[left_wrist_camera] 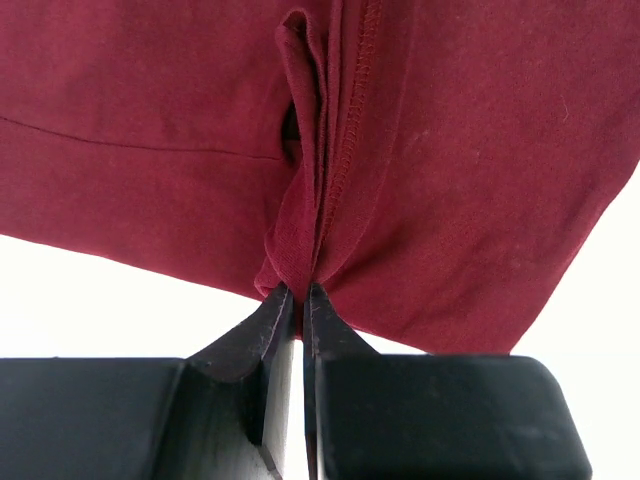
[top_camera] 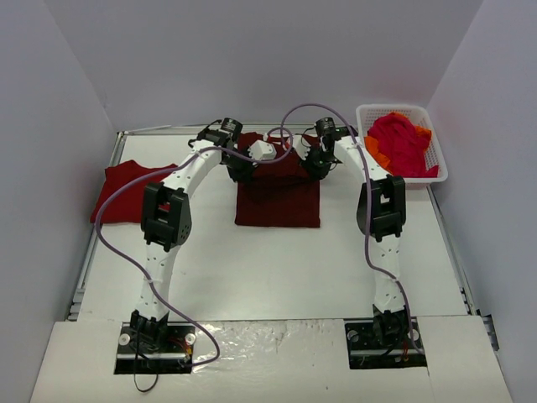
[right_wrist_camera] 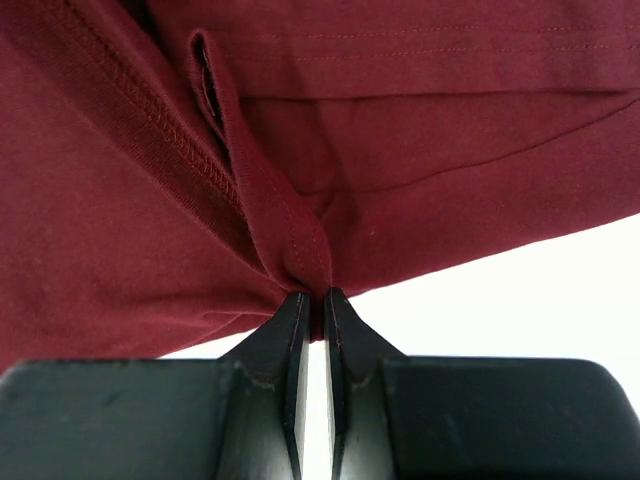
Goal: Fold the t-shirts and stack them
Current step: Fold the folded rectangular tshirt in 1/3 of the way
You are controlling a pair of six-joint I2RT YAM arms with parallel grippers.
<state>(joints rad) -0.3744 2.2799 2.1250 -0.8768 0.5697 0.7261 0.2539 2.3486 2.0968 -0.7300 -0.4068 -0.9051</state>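
Observation:
A dark maroon t-shirt [top_camera: 278, 201] lies in a rectangle at the table's middle back. My left gripper [top_camera: 238, 172] is shut on a pinched fold of its far left edge [left_wrist_camera: 300, 250]. My right gripper [top_camera: 314, 167] is shut on a fold of its far right edge [right_wrist_camera: 290, 240]. In both wrist views the cloth bunches into the closed fingertips, with white table below. A brighter red t-shirt [top_camera: 130, 191] lies flat at the left, partly hidden by my left arm. Crimson and orange t-shirts [top_camera: 401, 144] are heaped in the basket.
The white lattice basket [top_camera: 438, 164] stands at the back right corner. Purple cables loop above both arms. Grey walls close in the left, back and right sides. A raised metal rim [top_camera: 87, 252] runs along the table's edges.

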